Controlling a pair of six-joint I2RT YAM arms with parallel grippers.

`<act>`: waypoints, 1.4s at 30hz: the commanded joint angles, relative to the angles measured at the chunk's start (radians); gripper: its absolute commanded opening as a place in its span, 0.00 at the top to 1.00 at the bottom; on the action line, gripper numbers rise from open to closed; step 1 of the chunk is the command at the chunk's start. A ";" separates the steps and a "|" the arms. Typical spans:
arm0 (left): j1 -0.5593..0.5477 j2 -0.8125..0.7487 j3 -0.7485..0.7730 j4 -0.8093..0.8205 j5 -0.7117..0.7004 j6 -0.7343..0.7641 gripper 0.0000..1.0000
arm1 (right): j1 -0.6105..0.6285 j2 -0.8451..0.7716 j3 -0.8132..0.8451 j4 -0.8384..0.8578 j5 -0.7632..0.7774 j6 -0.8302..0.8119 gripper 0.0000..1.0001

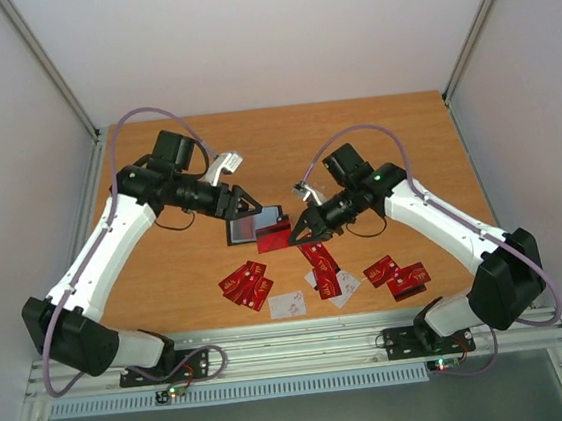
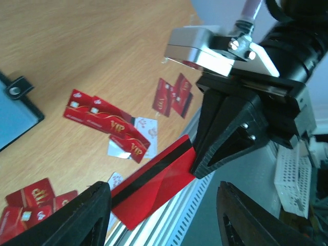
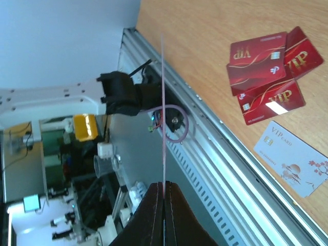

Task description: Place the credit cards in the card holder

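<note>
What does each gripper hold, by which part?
The right gripper pinches a thin red card with black stripe by one short end; the left gripper holds nothing.

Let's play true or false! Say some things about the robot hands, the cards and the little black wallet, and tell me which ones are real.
1. The right gripper is pinching a red card. True.
2. The left gripper is squeezed shut. False: its fingers stand wide apart and grip nothing.
3. The card holder lies opened on the table. True.
4. Every card lying on the table is red. False: there are white cards among them too.
5. The pinched card has a black stripe. True.
</note>
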 commanded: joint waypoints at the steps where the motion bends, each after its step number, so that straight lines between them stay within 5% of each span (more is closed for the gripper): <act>1: 0.003 0.038 0.028 -0.021 0.164 0.080 0.42 | -0.041 0.011 0.058 -0.127 -0.149 -0.222 0.99; 20: -0.034 0.094 -0.045 -0.021 0.393 0.167 0.54 | -0.052 0.090 0.232 -0.393 -0.244 -0.480 0.99; 33: -0.064 0.119 -0.044 -0.041 0.462 0.171 0.84 | -0.052 0.131 0.284 -0.435 -0.251 -0.520 0.99; 42: -0.079 0.122 -0.039 -0.056 0.487 0.180 0.93 | -0.060 0.145 0.312 -0.431 -0.222 -0.513 0.99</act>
